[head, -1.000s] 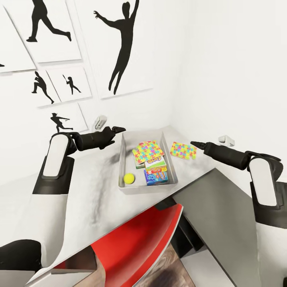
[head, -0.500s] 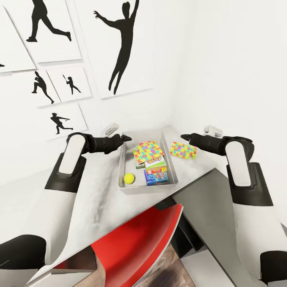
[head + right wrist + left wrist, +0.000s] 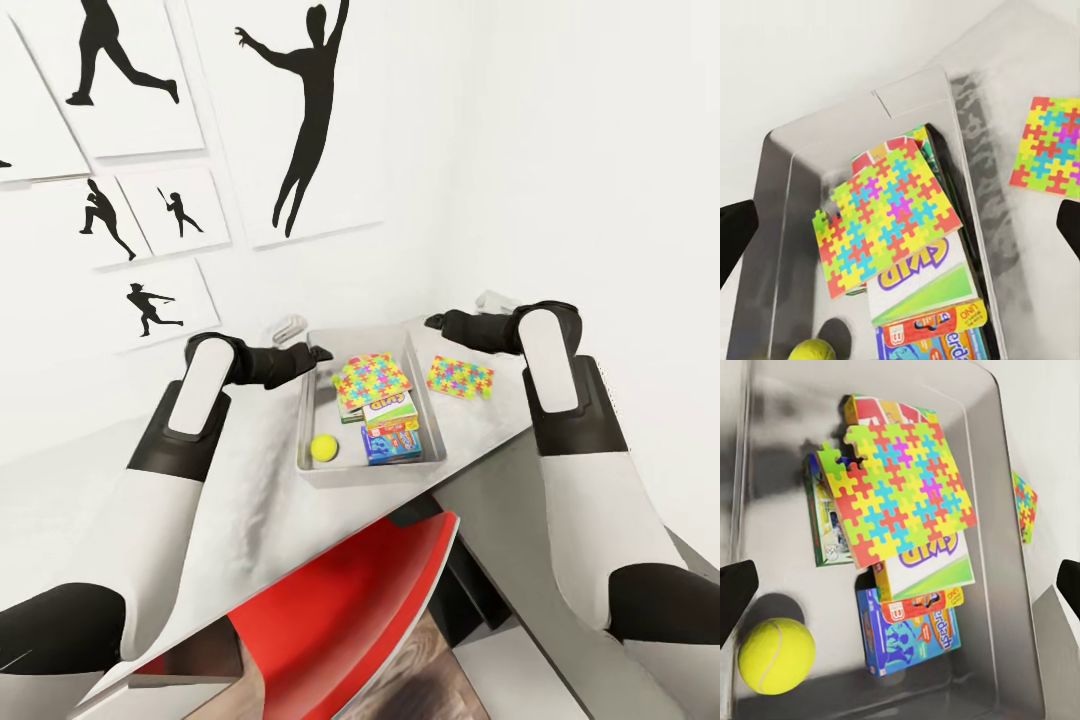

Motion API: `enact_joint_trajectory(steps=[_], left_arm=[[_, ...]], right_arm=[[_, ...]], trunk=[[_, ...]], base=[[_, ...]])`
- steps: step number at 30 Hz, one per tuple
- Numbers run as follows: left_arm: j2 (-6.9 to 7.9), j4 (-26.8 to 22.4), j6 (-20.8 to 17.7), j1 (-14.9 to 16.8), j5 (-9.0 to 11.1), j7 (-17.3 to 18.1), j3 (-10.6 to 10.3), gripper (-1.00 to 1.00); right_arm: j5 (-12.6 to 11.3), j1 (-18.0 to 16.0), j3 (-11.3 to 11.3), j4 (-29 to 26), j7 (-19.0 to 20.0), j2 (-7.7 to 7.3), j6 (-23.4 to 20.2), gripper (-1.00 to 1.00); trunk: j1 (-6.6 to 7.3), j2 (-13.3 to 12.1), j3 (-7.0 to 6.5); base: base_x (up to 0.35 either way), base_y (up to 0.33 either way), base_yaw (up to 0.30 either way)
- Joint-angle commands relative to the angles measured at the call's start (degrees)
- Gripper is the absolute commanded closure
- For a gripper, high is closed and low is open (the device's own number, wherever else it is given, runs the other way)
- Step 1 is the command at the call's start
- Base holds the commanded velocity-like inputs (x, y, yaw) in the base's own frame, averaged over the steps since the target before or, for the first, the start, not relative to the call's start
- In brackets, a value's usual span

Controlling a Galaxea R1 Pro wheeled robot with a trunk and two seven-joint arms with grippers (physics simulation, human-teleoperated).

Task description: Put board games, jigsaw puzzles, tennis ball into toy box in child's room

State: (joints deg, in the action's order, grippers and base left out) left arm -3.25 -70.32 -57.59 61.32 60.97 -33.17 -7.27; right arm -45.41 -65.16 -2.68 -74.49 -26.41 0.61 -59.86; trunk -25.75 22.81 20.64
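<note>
Left tool [image 3: 318, 353], fingers apart and empty, hovers at the toy box [image 3: 304, 420] rim; inside lie the tennis ball [image 3: 323, 447], a jigsaw puzzle [image 3: 371, 380] and a box [image 3: 391, 405] reading, apparently, "SKIP". The second puzzle [image 3: 459, 377] lies on the surface [image 3: 250, 490] beside the box, to one side of the right tool [image 3: 434, 322], fingers also apart.

The pale grey counter [image 3: 240, 480] carries the toy box [image 3: 304, 420] and, just beside it, one jigsaw puzzle [image 3: 459, 377].
</note>
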Motion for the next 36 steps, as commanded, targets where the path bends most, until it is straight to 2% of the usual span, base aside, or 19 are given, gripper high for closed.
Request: enact_joint_trajectory(steps=[1,6,11,13,17,22,36], left_arm=[[0.00,0.0,-0.1,0.1,0.6,-0.6,0.0,-1.00],[-0.11,0.8,0.6,0.1,-0.3,-0.9,-0.2,-1.00],[-0.14,1.4,1.1,0.1,-0.6,-1.0,-0.2,-1.00],[-0.13,2.0,1.5,0.2,-0.9,-1.1,-0.3,-1.00],[-0.12,2.4,1.8,0.2,-1.3,-1.1,-0.3,-1.00],[0.00,2.8,2.0,0.2,-1.7,-1.1,-0.3,-1.00],[0.17,3.1,2.2,0.2,-2.0,-1.0,-0.2,-1.00]], right_arm=[[-0.5,-0.1,0.0,0.0,-0.6,0.02,-0.1,-1.00],[0.0,-3.2,-1.2,5.1,-1.2,1.30,-0.1,-1.00],[0.2,-3.9,-2.4,6.6,-1.3,1.63,-0.1,-1.00],[0.3,-4.4,-3.7,7.5,-1.4,1.88,-0.1,-1.00],[0.3,-4.7,-4.7,8.2,-1.5,2.11,-0.1,-1.00],[0.4,-5.0,-6.3,8.9,-1.6,3.23,-0.1,-1.00],[0.5,-4.9,-7.6,10.4,-1.6,4.34,-0.1,-1.00]], trunk=[[-0.03,0.1,0.10],[-0.03,0.1,0.10],[-0.03,0.1,0.10],[-0.03,0.1,0.10],[-0.03,0.1,0.10],[-0.03,0.1,0.10],[-0.03,0.1,0.10]], base=[[0.000,0.000,0.000],[0.000,0.000,0.000],[0.000,0.000,0.000],[0.000,0.000,0.000],[0.000,0.000,0.000],[0.000,0.000,0.000],[0.000,0.000,0.000]])
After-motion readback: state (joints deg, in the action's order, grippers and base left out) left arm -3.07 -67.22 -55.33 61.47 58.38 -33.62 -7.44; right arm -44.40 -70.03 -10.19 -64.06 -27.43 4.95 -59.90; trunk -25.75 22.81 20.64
